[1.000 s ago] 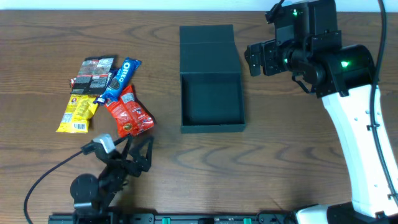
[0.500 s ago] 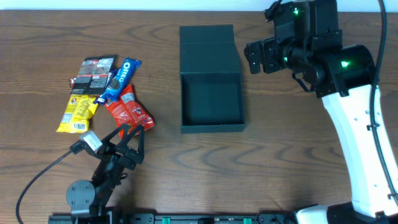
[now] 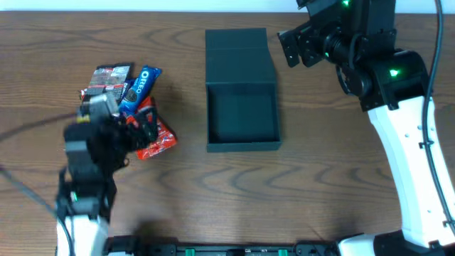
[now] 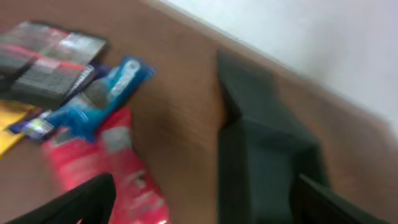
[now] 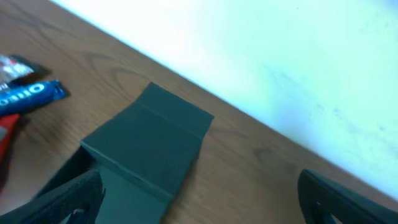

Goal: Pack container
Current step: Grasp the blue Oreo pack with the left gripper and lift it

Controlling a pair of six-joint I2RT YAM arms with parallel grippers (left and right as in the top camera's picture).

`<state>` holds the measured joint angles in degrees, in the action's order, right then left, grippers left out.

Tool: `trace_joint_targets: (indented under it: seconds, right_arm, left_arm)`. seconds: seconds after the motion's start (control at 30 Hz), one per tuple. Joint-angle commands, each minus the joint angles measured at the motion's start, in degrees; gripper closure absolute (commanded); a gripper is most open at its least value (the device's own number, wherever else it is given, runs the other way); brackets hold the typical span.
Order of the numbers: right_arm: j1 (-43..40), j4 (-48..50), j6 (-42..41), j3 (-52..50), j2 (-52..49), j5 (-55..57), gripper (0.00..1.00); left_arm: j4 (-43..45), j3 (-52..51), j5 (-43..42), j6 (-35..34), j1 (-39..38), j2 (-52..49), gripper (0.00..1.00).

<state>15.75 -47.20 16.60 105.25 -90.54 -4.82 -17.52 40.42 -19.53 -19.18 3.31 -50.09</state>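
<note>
The black container stands open and empty at the table's middle, its flap lid lying flat behind it; it also shows in the left wrist view and the right wrist view. Snack packets lie in a cluster at the left: a blue Oreo packet, a red packet, a dark packet. My left gripper is open and empty over the red packet. My right gripper is open and empty, to the right of the lid.
The left arm hides the yellow packet in the overhead view; a corner of it shows at the left edge of the left wrist view. A white wall runs behind the table's far edge.
My left arm has swung up from the table's front edge to the snack cluster, now covering the yellow packet. My right gripper has shifted slightly toward the back.
</note>
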Motion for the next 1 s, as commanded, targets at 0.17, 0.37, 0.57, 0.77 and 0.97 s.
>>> trace_joint_targets:
  seconds: [0.17, 0.37, 0.57, 0.77, 0.97]
  right_arm:
    - [-2.1, -0.1, 8.3, 0.1, -0.6, -6.5, 0.01]
    - [-4.5, -0.7, 8.3, 0.0, -0.6, -6.6, 0.01]
    - [-4.7, -2.5, 7.8, 0.0, -1.0, -6.6, 0.01]
    - [-4.9, -2.5, 4.5, 0.0, -1.5, -6.6, 0.01]
    - [-4.9, -2.5, 2.6, 0.0, -1.5, -6.6, 0.01]
  left_arm:
    - [-18.7, 28.8, 14.6, 21.9, -1.1, -26.6, 0.1]
    - [-21.7, 41.4, 24.0, 29.8, -4.1, -42.0, 0.08]
    - [-21.5, 46.8, 24.1, 33.9, -4.5, -54.0, 0.07]
    - [-21.4, 48.2, 24.0, 36.9, -6.0, -60.4, 0.07]
    - [-21.2, 48.1, 24.0, 37.5, -6.2, -63.9, 0.09]
